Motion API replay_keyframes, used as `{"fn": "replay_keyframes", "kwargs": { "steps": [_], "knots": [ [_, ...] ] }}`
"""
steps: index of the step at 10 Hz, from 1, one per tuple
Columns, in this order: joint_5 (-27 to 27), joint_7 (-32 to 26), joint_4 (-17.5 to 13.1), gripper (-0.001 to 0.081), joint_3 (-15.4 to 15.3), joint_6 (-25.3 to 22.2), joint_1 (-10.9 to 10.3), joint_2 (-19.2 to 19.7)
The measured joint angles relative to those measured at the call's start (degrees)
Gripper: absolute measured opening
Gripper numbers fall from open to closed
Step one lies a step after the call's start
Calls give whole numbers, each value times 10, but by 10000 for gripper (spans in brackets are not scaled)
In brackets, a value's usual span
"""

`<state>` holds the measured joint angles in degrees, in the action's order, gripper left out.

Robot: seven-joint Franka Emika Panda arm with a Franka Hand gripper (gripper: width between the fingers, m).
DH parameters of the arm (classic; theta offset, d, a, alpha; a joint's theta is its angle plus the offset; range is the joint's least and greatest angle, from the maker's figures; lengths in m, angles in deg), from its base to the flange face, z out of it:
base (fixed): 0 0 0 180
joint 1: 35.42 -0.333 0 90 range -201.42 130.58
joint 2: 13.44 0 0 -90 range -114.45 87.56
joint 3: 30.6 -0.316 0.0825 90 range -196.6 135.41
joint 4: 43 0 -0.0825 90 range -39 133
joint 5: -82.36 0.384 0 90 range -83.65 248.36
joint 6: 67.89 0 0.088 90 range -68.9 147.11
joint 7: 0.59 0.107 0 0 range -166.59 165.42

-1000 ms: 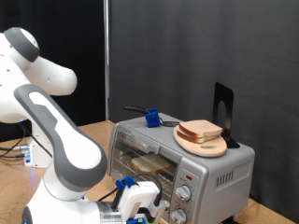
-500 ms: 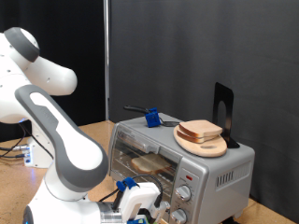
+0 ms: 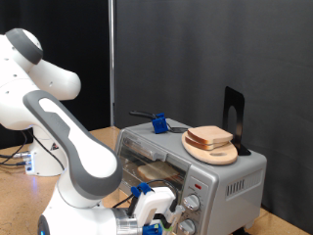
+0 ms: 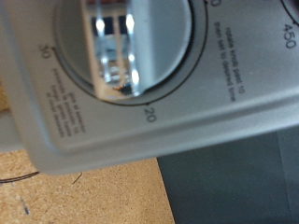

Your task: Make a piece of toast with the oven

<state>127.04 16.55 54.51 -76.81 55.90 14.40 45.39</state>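
oven (image 3: 191, 166) | pincer (image 3: 159, 217) at front knob (image 4: 120, 42) | pincer state: cannot tell

The gripper (image 3: 168, 217) sits at the oven's (image 3: 191, 166) front knobs (image 3: 196, 203).

This looks like a robotics lab, not a kitchen. A black curtain backdrop (image 3: 210, 49) hangs behind the oven (image 3: 191, 166), which sits on a plain wooden table (image 3: 15, 201) with loose cables (image 3: 15, 157).

A dark black curtain backdrop (image 3: 225, 49) hangs in folds behind the scene, over a light-brown wooden tabletop (image 3: 24, 201) visible at the exterior view's lower left.
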Motion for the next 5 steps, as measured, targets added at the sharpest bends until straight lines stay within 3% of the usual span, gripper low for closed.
{"fn": "replay_keyframes", "kwargs": {
  "steps": [5],
  "knots": [
    [12, -12, -2, 682, -8, 28, -6, 5]
  ]
}}
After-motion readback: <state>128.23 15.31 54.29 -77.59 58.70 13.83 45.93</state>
